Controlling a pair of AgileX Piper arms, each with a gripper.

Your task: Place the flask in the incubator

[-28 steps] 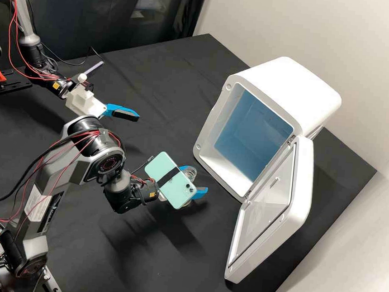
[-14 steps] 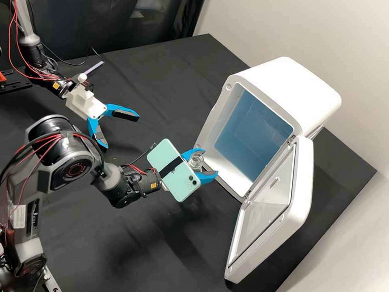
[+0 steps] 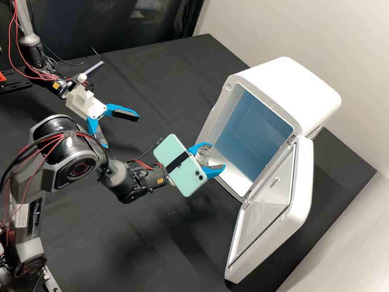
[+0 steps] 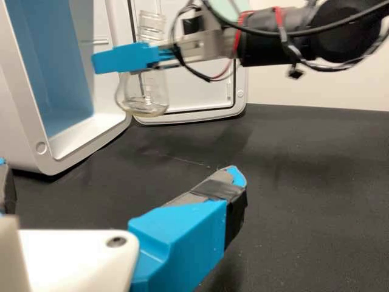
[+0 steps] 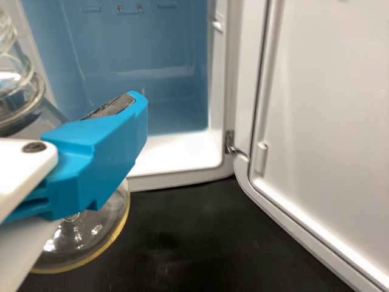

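Clear glass flask (image 3: 201,155) now higher and closer to incubator mouth than half second ago. Flask off black bench (image 3: 149,251), level with lower front rim of white, blue-lined incubator (image 3: 295,89), not yet inside. Right gripper (image 3: 208,158) clamped on flask neck. Left gripper (image 3: 118,129) well behind, fingers spread, holding nothing. White incubator door (image 3: 284,204) swung open.

The high camera looks down over the bench (image 3: 173,71); the right wrist camera sits close, facing the white box (image 4: 73,143), the left one farther back.
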